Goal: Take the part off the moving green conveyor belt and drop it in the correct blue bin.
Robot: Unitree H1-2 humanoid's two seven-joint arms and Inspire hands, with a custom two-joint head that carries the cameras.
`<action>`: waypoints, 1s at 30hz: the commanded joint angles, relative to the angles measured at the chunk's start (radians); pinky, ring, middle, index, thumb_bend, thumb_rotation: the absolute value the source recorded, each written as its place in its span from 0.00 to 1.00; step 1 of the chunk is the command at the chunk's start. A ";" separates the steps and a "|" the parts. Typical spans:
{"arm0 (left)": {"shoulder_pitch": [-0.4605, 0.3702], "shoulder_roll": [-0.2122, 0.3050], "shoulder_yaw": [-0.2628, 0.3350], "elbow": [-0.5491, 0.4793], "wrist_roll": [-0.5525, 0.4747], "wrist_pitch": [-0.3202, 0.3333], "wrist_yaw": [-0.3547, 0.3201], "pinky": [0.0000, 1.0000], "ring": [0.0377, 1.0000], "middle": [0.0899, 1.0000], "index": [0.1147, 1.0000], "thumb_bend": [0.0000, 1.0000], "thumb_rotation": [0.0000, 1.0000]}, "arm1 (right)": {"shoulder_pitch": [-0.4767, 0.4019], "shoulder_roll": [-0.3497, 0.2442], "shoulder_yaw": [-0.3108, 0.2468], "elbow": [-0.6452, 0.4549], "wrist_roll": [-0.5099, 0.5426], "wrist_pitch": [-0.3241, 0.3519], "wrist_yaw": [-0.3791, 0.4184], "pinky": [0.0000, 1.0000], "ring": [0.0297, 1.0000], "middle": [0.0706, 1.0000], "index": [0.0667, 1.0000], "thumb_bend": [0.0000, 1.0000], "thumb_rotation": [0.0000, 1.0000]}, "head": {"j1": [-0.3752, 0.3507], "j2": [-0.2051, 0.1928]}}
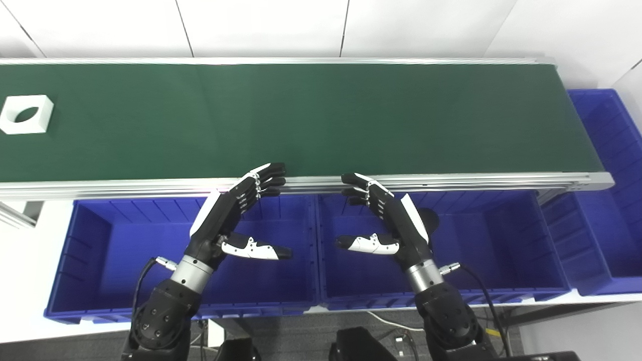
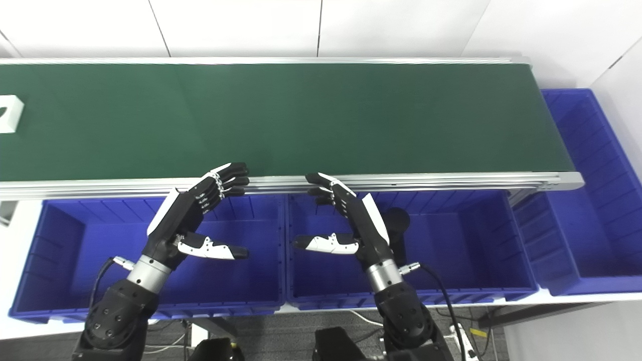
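A white square block with an oval hole, the part [image 1: 26, 114], lies on the green conveyor belt [image 1: 301, 115] at its far left end; in the right eye view only its corner [image 2: 11, 114] shows at the edge. My left hand [image 1: 235, 218] is open and empty above the left blue bin [image 1: 90, 271], its fingertips [image 1: 271, 175] near the belt's front rail. My right hand [image 1: 383, 220] is open and empty above the middle blue bin [image 1: 501, 250], also near the rail. Both hands are far to the right of the part.
A third blue bin [image 1: 607, 200] stands at the belt's right end. A dark round object [image 1: 430, 219] lies in the middle bin behind my right hand. The aluminium rail [image 1: 451, 180] runs along the belt's front edge. A white wall stands behind the belt.
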State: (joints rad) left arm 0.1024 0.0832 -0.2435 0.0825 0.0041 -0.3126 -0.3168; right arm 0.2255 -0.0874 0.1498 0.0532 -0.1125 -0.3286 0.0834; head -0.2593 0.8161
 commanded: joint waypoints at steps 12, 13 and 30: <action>-0.006 -0.012 -0.005 0.013 0.021 -0.072 0.020 0.76 0.82 0.84 0.81 1.00 0.17 | -0.013 -0.005 -0.006 0.031 0.020 -0.114 -0.001 0.73 0.77 0.83 0.80 1.00 0.42 | 0.025 -0.028; -0.005 -0.013 -0.006 0.017 0.023 -0.078 0.023 0.76 0.81 0.84 0.81 1.00 0.18 | -0.013 -0.005 -0.007 0.036 0.020 -0.120 -0.002 0.72 0.77 0.83 0.79 1.00 0.42 | 0.029 -0.035; -0.006 -0.030 -0.016 0.097 0.063 -0.144 0.048 0.74 0.80 0.84 0.80 1.00 0.19 | -0.013 -0.025 0.000 0.098 0.023 -0.141 -0.016 0.73 0.79 0.85 0.80 1.00 0.43 | 0.085 -0.140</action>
State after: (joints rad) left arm 0.1046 0.0592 -0.2572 0.1865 0.0638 -0.4142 -0.2819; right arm 0.2237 -0.1091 0.1478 0.1562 -0.0990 -0.4119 0.0755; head -0.1750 0.6767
